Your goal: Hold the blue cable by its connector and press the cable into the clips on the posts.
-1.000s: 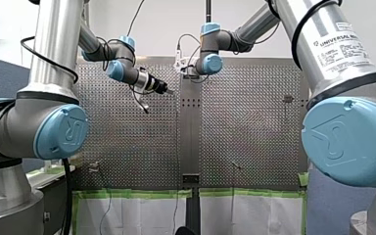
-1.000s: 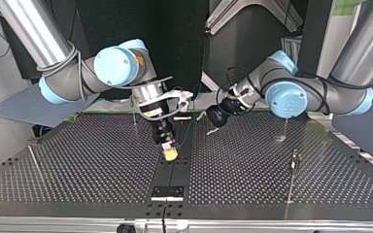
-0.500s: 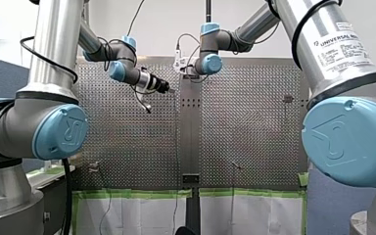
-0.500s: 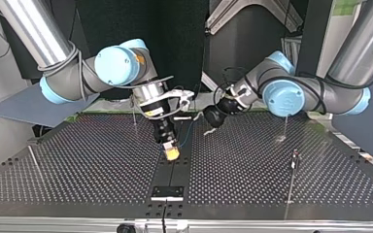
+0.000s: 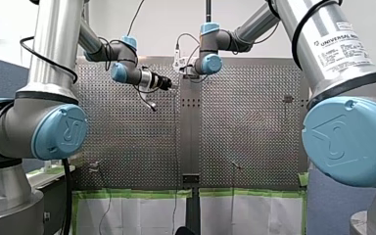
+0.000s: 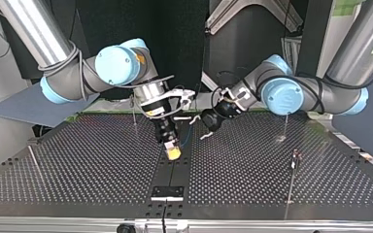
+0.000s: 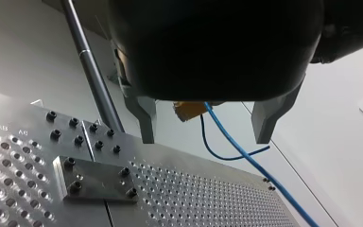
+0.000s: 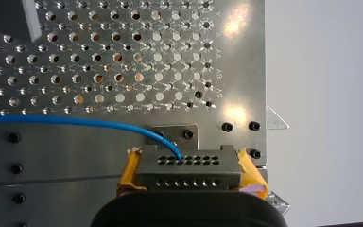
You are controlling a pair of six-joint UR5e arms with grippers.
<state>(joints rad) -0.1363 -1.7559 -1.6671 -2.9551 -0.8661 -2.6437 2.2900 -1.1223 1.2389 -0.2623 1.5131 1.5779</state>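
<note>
Nearby, connector (image 8: pixel 189 168), thin post (image 6: pixel 291 182), bolted plate (image 7: pixel 99 177)

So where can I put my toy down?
Top view: the table is bare between the left-side post and the centre strip, and between the strip and the right-side post. The middle by the arms is crowded: my right end effector grips the connector, my left end effector open beside it.
</note>
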